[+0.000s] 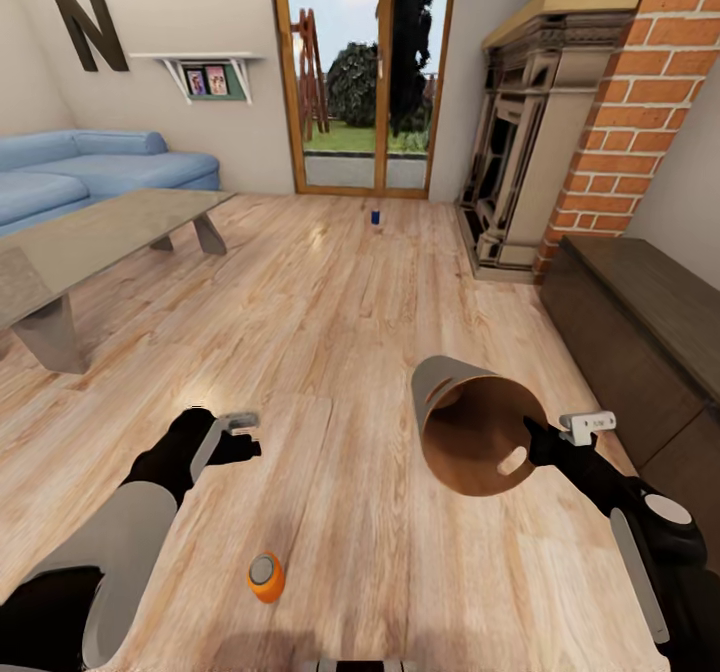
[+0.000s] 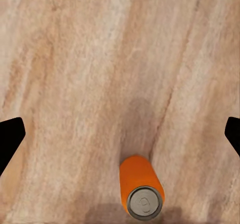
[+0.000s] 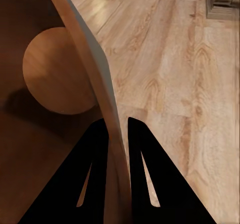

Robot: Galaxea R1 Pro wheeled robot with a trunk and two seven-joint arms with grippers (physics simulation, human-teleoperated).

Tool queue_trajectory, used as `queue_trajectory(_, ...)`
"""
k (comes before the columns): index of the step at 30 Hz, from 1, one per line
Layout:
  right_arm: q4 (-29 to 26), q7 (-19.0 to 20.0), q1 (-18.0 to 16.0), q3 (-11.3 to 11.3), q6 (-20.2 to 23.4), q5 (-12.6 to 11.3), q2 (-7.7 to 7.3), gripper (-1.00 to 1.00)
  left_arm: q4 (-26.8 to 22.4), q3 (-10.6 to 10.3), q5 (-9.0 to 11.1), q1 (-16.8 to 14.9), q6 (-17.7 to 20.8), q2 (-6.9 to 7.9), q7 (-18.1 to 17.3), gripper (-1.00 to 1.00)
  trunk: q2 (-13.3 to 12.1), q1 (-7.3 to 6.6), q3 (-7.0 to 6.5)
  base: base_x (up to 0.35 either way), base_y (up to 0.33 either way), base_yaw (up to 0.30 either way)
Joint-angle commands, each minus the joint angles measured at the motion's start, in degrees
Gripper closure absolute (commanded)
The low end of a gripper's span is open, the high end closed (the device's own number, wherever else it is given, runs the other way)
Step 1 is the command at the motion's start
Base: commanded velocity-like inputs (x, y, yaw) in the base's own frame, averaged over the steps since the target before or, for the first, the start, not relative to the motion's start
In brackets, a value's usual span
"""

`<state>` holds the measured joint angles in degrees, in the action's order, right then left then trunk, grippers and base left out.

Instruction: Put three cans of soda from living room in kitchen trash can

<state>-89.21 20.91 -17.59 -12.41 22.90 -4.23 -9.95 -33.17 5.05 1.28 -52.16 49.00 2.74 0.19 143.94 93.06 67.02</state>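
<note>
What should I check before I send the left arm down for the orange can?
1. Left gripper open: ok, its fingertips sit wide apart in the left wrist view.
2. Orange can standing upright on the floor: ok, its top faces up.
3. Gripper lined up over the can: not ok, the can lies nearer the robot than the gripper and off centre between the fingers.
4. Bin held firm: ok, the right gripper pinches its wall, one finger inside, one outside.
5. Bin mouth ready for a drop: not ok, it is tilted toward the robot.
6. Blue can located: ok, by the glass doors.
</note>
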Motion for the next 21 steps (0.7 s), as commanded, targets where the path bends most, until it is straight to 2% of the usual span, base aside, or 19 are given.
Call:
queue_trajectory(1, -0.11, 0.19, -0.03, 0.04, 0.21, -1.16, -0.07, 1.00, 0.44, -0.01, 0.01, 0.00, -0.09, -0.01, 0.01, -1.00, 0.02, 0.02, 0.22, 0.000, 0.000, 0.000)
queue_trajectory(6, -0.73, -0.79, -0.26, -0.12, 0.54, -1.20, -0.44, 1.00, 3.09, -0.04, 0.22, -0.03, -0.31, -0.07, 0.14, -1.00, 0.09, 0.14, 1.33, 0.000, 0.000, 0.000)
queue_trajectory(8, -1.30, -0.96, -1.29, -0.35, 2.98, -1.21, -0.78, 1.00, 3.89, -0.04, 0.33, -0.04, -0.39, -0.09, 0.21, -1.00, 0.12, 0.20, 1.77, 0.000, 0.000, 0.000)
queue_trajectory(14, -1.55, -1.00, -3.81, -0.58, 5.67, -1.22, -1.82, 1.00, 4.29, -0.06, 0.06, -0.04, -1.61, -1.06, 0.24, -1.00, 0.20, 0.35, 3.10, 0.000, 0.000, 0.000)
queue_trajectory(21, -1.58, -0.97, -6.10, -0.59, 7.12, -1.22, -1.97, 1.00, 4.33, -0.06, -0.09, -0.04, -2.06, -1.33, 0.25, -1.00, 0.29, 0.53, 4.65, 0.000, 0.000, 0.000)
